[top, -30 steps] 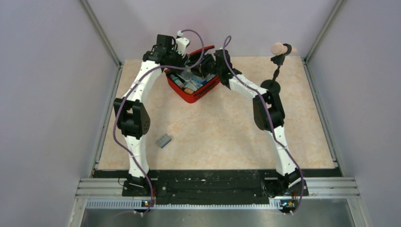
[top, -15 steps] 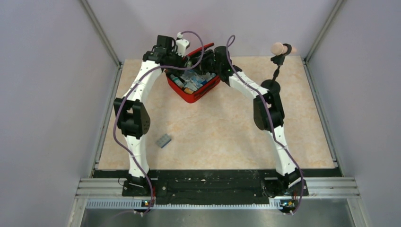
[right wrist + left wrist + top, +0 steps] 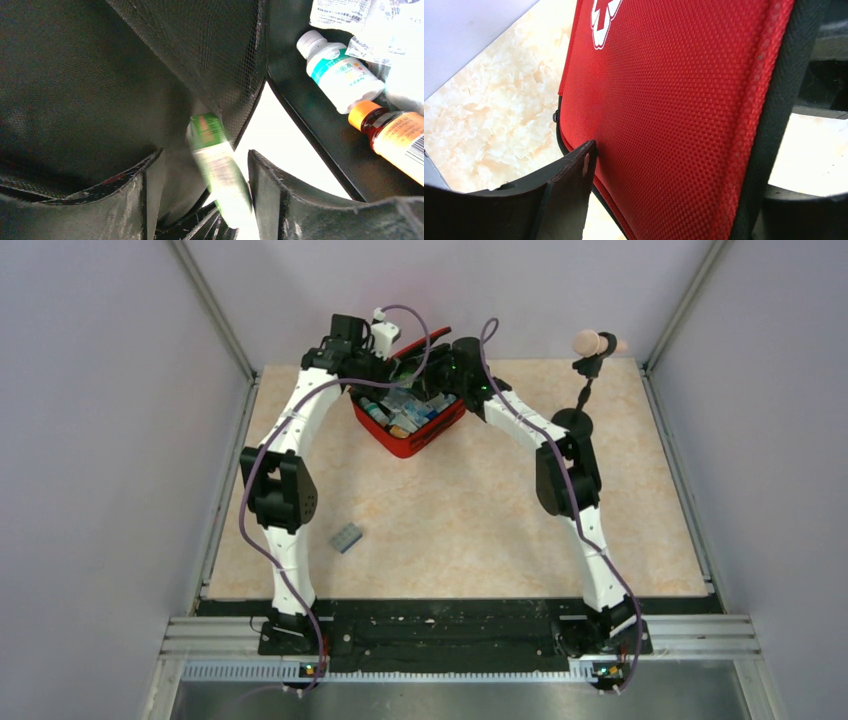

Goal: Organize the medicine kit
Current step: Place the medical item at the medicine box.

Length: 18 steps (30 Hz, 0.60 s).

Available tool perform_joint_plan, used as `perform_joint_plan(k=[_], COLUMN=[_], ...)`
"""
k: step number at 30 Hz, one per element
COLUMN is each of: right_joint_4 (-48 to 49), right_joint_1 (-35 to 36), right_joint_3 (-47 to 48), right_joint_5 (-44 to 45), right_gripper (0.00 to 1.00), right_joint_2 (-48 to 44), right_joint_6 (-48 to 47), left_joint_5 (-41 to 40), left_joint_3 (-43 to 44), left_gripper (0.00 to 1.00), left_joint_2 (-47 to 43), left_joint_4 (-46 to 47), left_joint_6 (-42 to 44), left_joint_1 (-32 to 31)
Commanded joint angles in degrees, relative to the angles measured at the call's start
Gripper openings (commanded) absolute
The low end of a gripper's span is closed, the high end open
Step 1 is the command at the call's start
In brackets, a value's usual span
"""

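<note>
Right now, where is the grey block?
In the top view, the grey block lies on the table, near left, beside the left arm, apart from the medicine kit.

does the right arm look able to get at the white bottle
Probably yes: the white bottle lies exposed in the medicine kit near the open right gripper, though a green tube sits between its jaws.

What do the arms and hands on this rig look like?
The left arm and right arm have slim white links, bulky black joint housings and purple cables looping alongside. The left hand and right hand have dark, curved, scuffed fingers.
</note>
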Motion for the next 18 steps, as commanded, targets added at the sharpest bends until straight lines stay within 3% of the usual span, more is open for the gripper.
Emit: perform_joint_plan(k=[1, 5, 15, 18], right_joint_4=[2.4, 2.5, 1.7, 2.5], right_joint_1=[0.1, 0.0, -0.7, -0.6], right_joint_3=[2.5, 3.3, 1.0, 0.9], right_joint_5=[-1.1, -0.9, -0.6, -0.9], right_gripper=[0.62, 0.61, 0.45, 0.3], right_joint_2=[-0.3, 0.1, -1.5, -1.9], right_joint_6=[4.7, 4.2, -2.0, -4.7], left_joint_5=[0.2, 0.7, 2.7, 4.2], left_joint_3=[-0.3, 0.0, 0.7, 0.8], left_gripper=[0.69, 0.69, 0.68, 0.68], left_joint_2=[-1.3, -1.4, -0.8, -0.8], left_joint_4=[0.3, 0.2, 1.0, 1.6], left_joint_6=[0.0, 0.6, -1.3, -2.0], left_joint_1=[0.4, 0.9, 1.9, 2.2])
